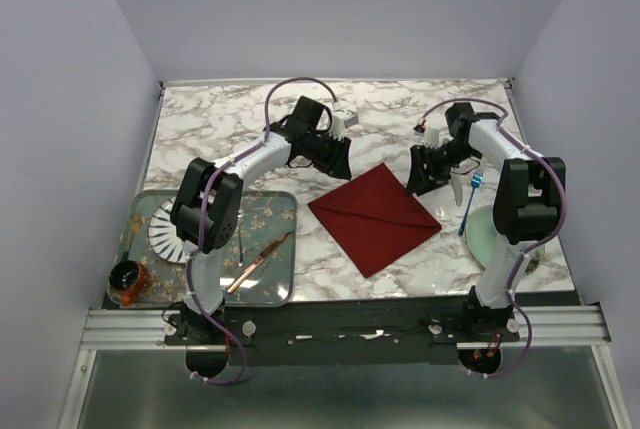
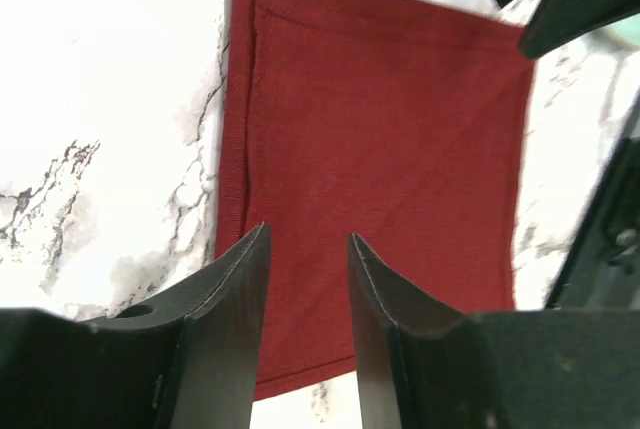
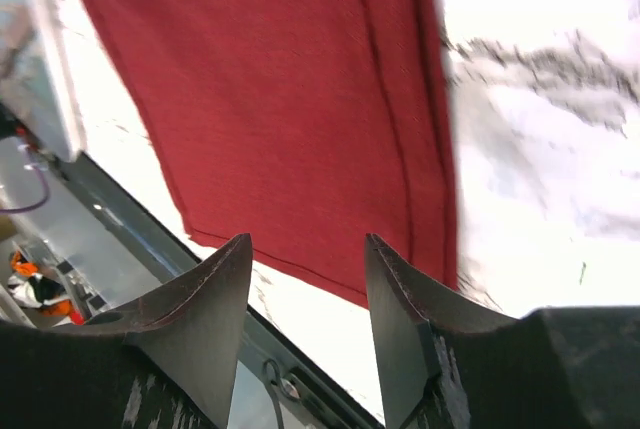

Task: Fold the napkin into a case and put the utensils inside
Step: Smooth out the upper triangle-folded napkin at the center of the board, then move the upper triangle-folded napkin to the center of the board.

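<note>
1. The left gripper (image 2: 307, 241) holds its two dark fingers a narrow gap apart. Nothing is pinched, and red cloth and some marble show through the gap. The tips do not touch the cloth.
2. The right gripper (image 3: 308, 241) also has its jaws parted, a little wider, with nothing between them. It is poised over the cloth's upper-right edge.
3. The napkin (image 1: 375, 217) lies flat on the marble table (image 1: 220, 119), turned like a diamond between the two grippers. The left gripper is at its upper-left edge and the right gripper at its upper-right edge.
4. Both wrist views show the stitched hem along the cloth's border. The left one also shows a faint diagonal line less plainly than the top view does.
5. Only the top view shows the whole fork (image 1: 470, 197), with its blue handle, just right of the napkin. Its near end is at the rim of a pale green plate (image 1: 480, 241).
6. The top view alone shows the whole tray (image 1: 280, 214) at the left, with a copper-coloured knife (image 1: 258, 261) on it. A dark jar (image 1: 127, 279) stands at the tray's near left corner.
7. Counted: two arms, two grippers, one napkin, one blue fork, one copper knife, one tray, one green plate, one jar.
</note>
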You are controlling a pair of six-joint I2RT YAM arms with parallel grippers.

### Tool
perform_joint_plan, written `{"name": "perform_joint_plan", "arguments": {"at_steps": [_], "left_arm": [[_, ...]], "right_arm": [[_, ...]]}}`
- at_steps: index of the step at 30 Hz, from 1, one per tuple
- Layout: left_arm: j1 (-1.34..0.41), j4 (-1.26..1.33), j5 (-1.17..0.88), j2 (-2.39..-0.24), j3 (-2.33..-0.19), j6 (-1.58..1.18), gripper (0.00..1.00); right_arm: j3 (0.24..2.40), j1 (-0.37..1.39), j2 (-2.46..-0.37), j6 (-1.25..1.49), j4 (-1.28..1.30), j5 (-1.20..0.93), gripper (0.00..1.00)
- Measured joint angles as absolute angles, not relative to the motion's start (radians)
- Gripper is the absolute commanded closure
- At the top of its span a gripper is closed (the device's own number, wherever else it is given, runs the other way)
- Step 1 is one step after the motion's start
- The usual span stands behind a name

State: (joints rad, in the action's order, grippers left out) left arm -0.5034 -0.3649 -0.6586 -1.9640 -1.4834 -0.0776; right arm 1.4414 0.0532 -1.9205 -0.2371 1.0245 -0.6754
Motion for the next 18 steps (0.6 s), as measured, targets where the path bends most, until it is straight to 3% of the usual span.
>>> {"name": "perform_joint_plan", "arguments": {"at_steps": [6,9,13,18], "left_arm": [[-0.562,-0.476,-0.553,-2.058,-1.549,0.029,0.62],[-0.588,-0.523,-0.522,-2.112,-1.572,0.046,0.71],[-0.623,-0.566,-0.489,-2.149,-1.603,0.055,0.81],[-0.659,-0.595,-0.467,-2.146,-1.597,0.045,0.87]], "right_arm": [[1.379,0.053,-1.924,-0.237,1.032,-0.575,0.45],[1.381,0.053,-1.942,-0.237,1.034,-0.533,0.47],[1.423,0.053,-2.016,-0.241,1.041,-0.466,0.49],[1.513,0.053,-2.077,-0.256,1.046,-0.419,0.49]]}}
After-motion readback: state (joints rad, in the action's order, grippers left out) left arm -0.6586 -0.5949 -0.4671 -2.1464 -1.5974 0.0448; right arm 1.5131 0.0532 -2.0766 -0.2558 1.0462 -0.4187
